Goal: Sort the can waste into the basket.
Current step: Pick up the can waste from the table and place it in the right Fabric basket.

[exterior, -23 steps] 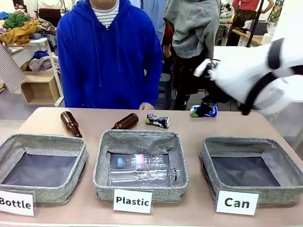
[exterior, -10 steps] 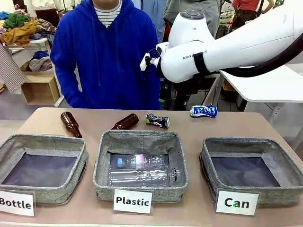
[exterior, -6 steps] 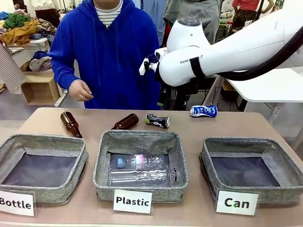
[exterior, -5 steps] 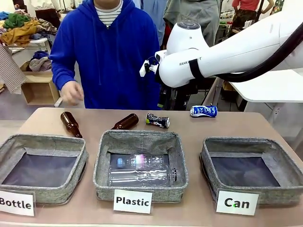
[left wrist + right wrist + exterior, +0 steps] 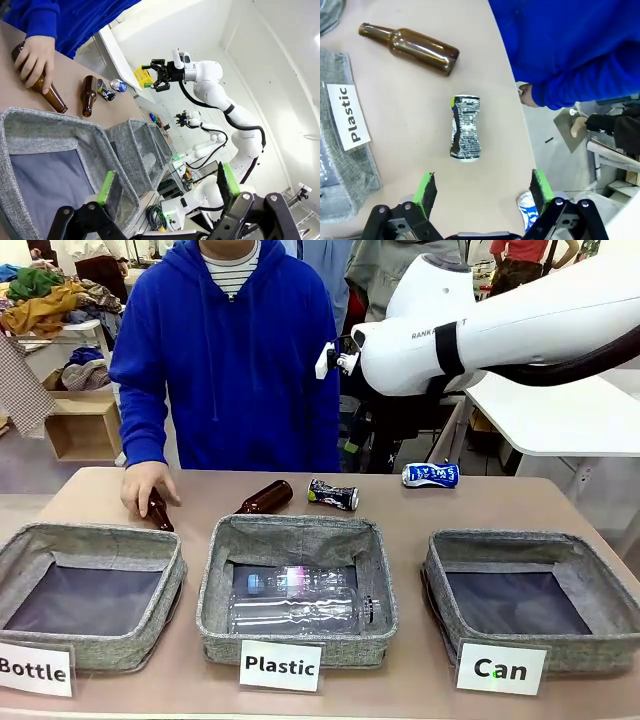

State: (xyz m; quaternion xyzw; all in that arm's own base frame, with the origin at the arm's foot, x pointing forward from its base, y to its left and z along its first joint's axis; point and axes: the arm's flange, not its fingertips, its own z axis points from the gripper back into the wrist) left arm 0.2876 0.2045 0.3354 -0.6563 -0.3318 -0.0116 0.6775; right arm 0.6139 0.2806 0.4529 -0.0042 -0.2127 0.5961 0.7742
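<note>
Counter (image 5: 420,502): tan top carrying three grey fabric baskets in a row along its near edge, with loose waste behind them.
Right arm (image 5: 520,320): white, comes in from 3 o'clock and hangs high over the far side of the counter.
Person (image 5: 230,350): blue hoodie, standing at the far edge at 12 o'clock; one hand (image 5: 145,485) rests on a brown glass bottle (image 5: 160,515) at 10 o'clock.
"Can" basket (image 5: 520,538): at 4 o'clock, dark lining bare, white card (image 5: 500,668) in front of it.
"Plastic" basket (image 5: 296,528): in the middle, with clear plastic bottles (image 5: 300,600) lying inside.
"Bottle" basket (image 5: 90,533): at 8 o'clock.
Right tool (image 5: 483,186): green pads spread wide, holding nothing, raised above the counter.
Left tool (image 5: 167,182): fingers wide apart, holding nothing.
Second brown bottle (image 5: 266,497): on its side at 11 o'clock of the "Plastic" basket.
Black-and-silver can (image 5: 333,494): dented, on its side at 12 o'clock of the "Plastic" basket; in the right wrist view it lies at 12 o'clock of the spread fingers.
Blue-and-white can (image 5: 430,475): on its side near the far edge, at 11 o'clock of the "Can" basket, apart from it.
</note>
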